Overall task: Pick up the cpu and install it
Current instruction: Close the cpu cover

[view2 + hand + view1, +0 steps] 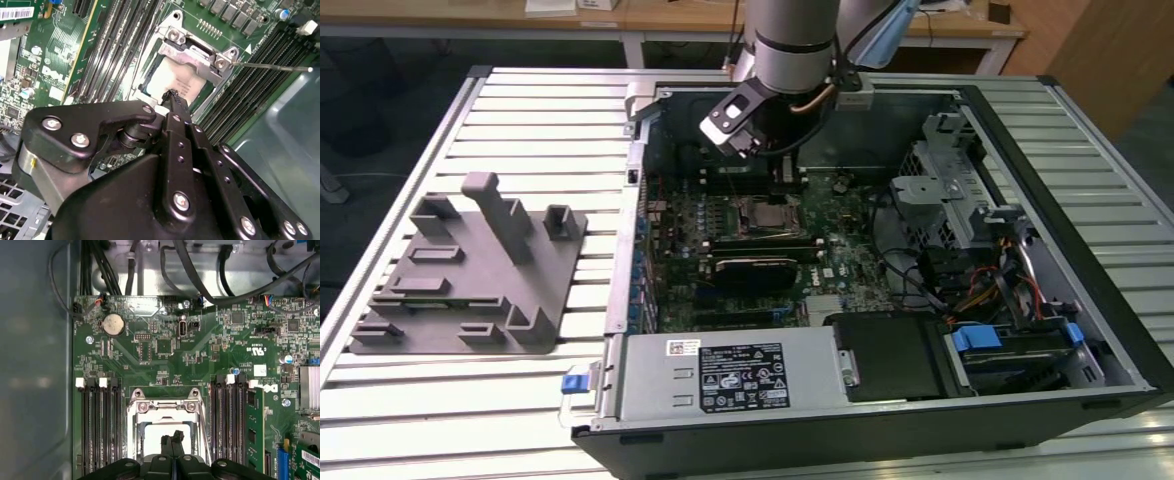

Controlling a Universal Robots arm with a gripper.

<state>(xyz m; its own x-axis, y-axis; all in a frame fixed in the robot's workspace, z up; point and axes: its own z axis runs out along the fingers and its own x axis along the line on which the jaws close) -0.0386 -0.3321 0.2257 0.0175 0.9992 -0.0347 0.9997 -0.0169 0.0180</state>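
Note:
The cpu (170,77) is a pale square chip lying flat inside the motherboard socket, within the metal frame (192,52). The first wrist view shows the cpu (152,437) inside the same frame (165,407). My gripper (172,95) hangs just above the chip, its black fingers pressed together with nothing visible between them. In the first wrist view the gripper (172,437) points at the middle of the chip. In the exterior view the gripper (785,180) reaches into the open computer case over the socket (767,213). I cannot tell whether the tips touch the chip.
A thin socket lever (270,65) sticks out beside the frame. Memory slots (100,430) flank the socket on both sides. A grey plastic fixture block (467,270) stands on the slatted table at the exterior view's left. Drive cages and cables (974,230) crowd the case's other side.

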